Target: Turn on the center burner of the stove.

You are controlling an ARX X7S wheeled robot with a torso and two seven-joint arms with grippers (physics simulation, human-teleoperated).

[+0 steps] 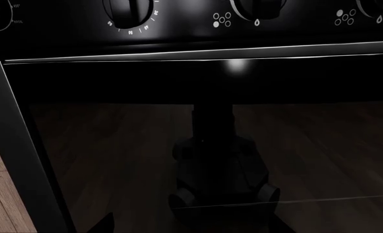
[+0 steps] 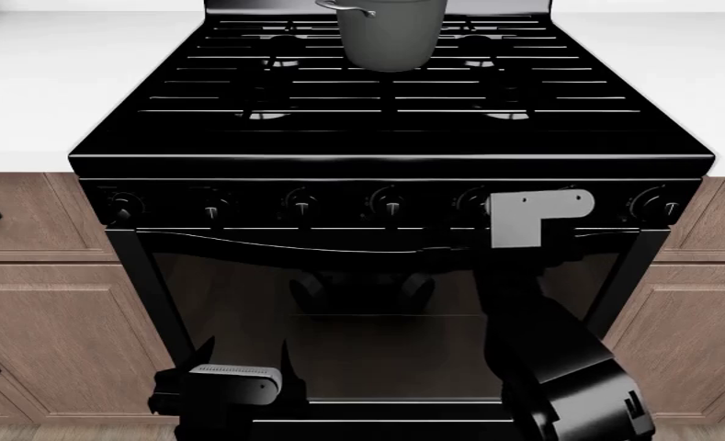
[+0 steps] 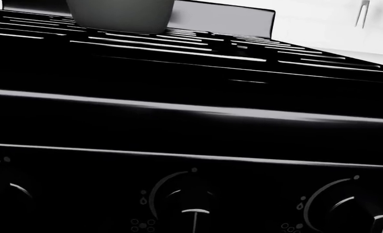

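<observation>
The glossy black stove (image 2: 393, 101) fills the head view, with bar grates on top and a row of small front knobs (image 2: 390, 202) above the dark glass oven door (image 2: 375, 340). My right gripper (image 2: 537, 209) is raised close to the knob panel right of centre; its white bracket hides its fingers. In the right wrist view a knob (image 3: 192, 206) is straight ahead, and the dot icon (image 3: 142, 224) beside it has its middle dot filled. My left gripper (image 2: 242, 360) hangs low before the oven door, open and empty.
A grey pot (image 2: 393, 32) stands on the rear middle grates and also shows in the right wrist view (image 3: 120, 12). Brown wooden cabinets (image 2: 43, 303) flank the stove under white counters (image 2: 43, 83). The oven glass (image 1: 217, 160) reflects the robot.
</observation>
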